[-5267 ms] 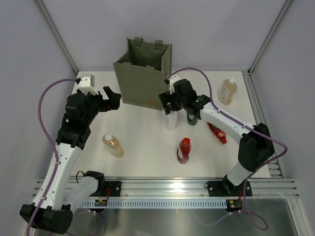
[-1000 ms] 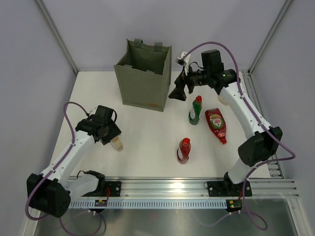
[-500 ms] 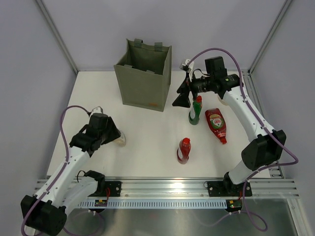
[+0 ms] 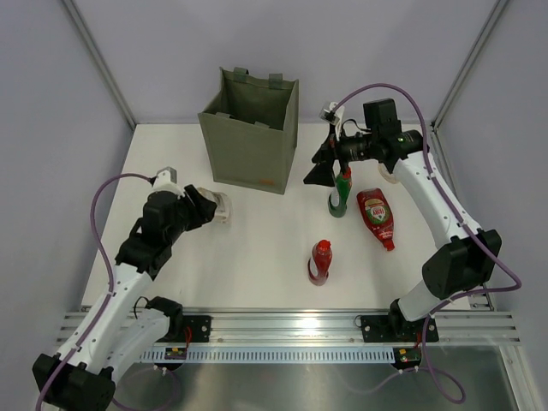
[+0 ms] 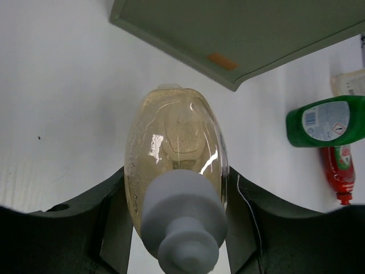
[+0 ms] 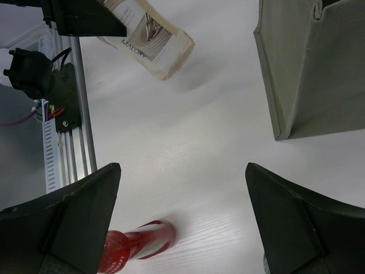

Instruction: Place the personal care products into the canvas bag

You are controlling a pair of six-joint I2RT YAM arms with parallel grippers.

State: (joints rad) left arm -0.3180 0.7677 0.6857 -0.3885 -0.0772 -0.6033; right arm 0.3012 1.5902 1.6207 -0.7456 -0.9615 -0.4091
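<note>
Logged worktop (image 4: 257,248) with canvas bag (image 4: 250,141) upright at the back, mouth open. Found left gripper (image 4: 210,208) closed partway on the clear amber bottle (image 5: 177,165), now raised and swung near the bag's front; a second ago sat low over it. Found right gripper (image 4: 318,167) spread wide, holding nothing, raised from beside the bag to above green bottle (image 4: 339,195). Judged next step: lift higher, clear rim, release inside.

left gripper (image 4: 209,209) now clamps amber bottle (image 4: 221,206), lifted off table (image 4: 257,248), right gripper (image 4: 321,168) moved over green bottle (image 4: 338,199)
</note>
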